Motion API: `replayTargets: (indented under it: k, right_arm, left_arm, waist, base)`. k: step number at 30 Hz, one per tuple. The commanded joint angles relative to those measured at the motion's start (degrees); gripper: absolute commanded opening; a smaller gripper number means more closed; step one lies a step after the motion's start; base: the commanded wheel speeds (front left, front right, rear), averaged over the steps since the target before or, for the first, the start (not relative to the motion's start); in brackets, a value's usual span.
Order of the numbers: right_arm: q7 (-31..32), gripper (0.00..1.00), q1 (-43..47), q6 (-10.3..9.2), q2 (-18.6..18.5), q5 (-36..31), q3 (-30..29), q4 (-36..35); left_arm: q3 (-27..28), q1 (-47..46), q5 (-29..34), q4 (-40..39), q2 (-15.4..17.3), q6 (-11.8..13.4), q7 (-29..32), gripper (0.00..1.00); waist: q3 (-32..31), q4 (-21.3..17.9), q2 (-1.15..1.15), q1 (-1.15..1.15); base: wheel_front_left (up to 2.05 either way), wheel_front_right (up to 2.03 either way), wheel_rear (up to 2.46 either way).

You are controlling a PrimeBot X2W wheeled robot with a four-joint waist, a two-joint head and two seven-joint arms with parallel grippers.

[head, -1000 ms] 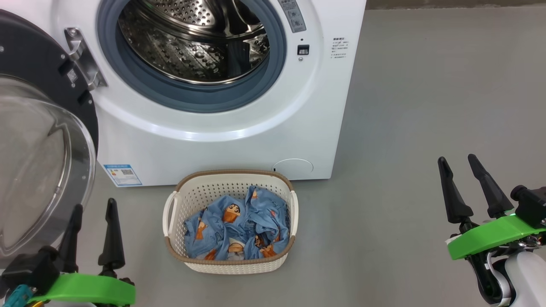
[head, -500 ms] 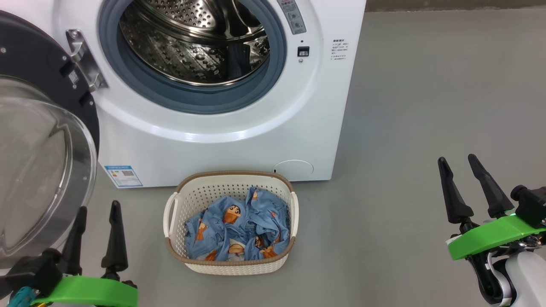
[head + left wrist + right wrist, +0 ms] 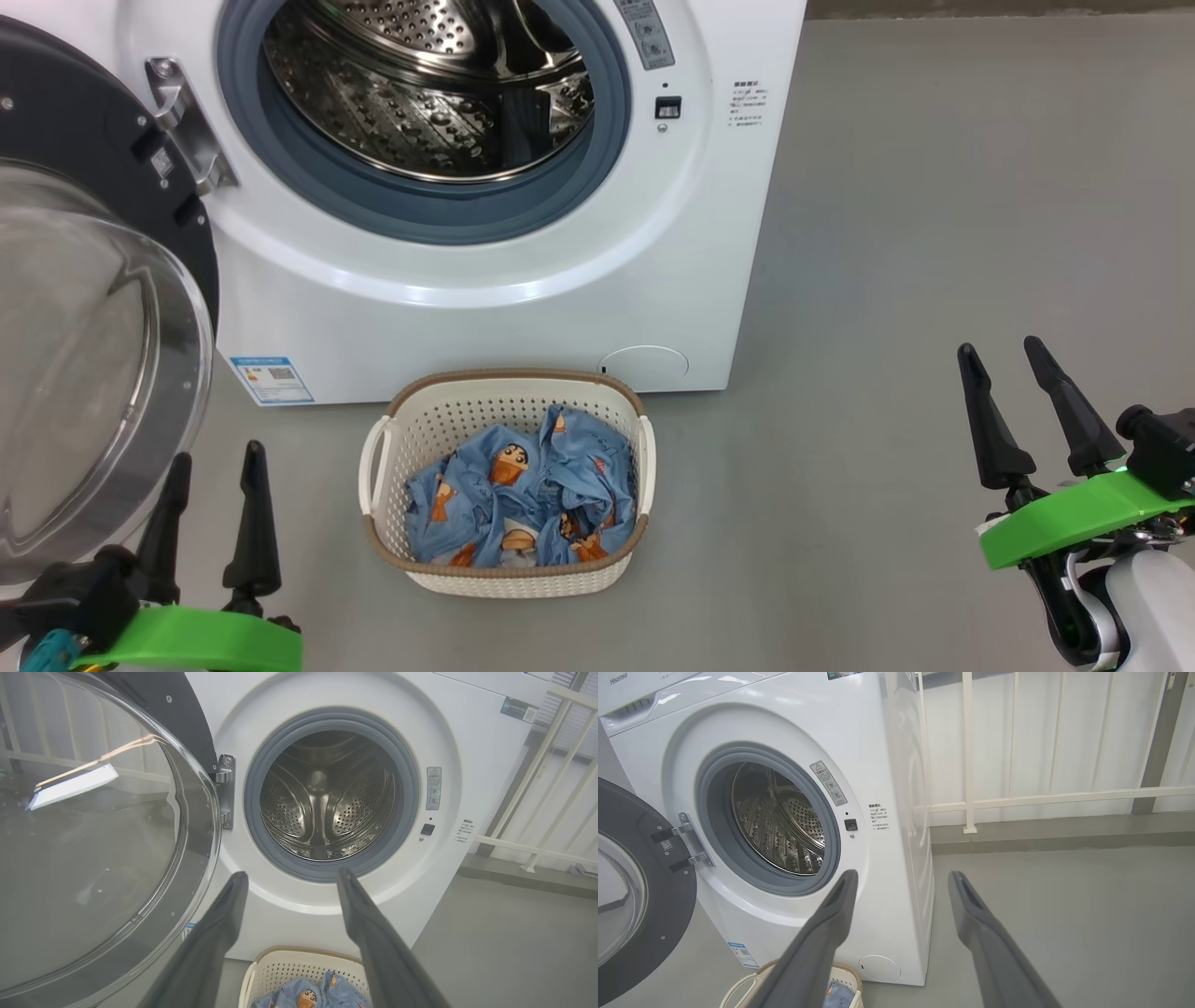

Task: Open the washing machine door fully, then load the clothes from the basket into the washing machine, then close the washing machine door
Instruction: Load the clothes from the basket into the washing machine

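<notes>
A white front-loading washing machine (image 3: 485,308) stands on a grey floor (image 3: 934,205), its top cut off in the head view. In the right wrist view the Hisense lettering (image 3: 609,677) can be read at its upper corner. A blue label sticker (image 3: 271,378) sits at the lower front corner and a grey warning sticker (image 3: 644,33) lies beside the drum opening. Their print, and the small block of text (image 3: 747,96) further right, is too small to read. The washing machine door (image 3: 93,355) is swung wide open on its hinge, its far side cut off by the frame edge, showing the steel drum (image 3: 420,84). The basket (image 3: 509,378) sits on the floor just in front of the machine and holds the clothes (image 3: 523,504). These are blue with orange cartoon figures, crumpled so that separate garments cannot be told apart. The left gripper (image 3: 217,453) hovers low beside the door glass, fingers spread and empty. The right gripper (image 3: 998,345) hangs well to the right of the basket, also spread wide and holding nothing
</notes>
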Motion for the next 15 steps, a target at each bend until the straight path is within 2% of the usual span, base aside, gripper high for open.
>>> replayTargets:
  k: [1,15]
  right_arm:
    - [-0.52,1.00,-1.17,0.33,-0.94,-0.39,0.58,-1.42]
    - [-0.52,1.00,-1.30,0.33,-0.76,-0.50,0.15,-1.39]
  left_arm:
    - [2.12,-1.33,0.35,-0.92,1.81,-0.05,-0.51,1.00]
    - [2.09,-1.52,0.97,-1.21,1.86,0.27,-0.64,1.00]
  waist:
    - [0.05,-0.02,0.00,0.00]
    - [0.44,-0.12,0.00,0.00]
  base:
    - [0.00,0.00,0.00]
    - [0.00,0.00,0.00]
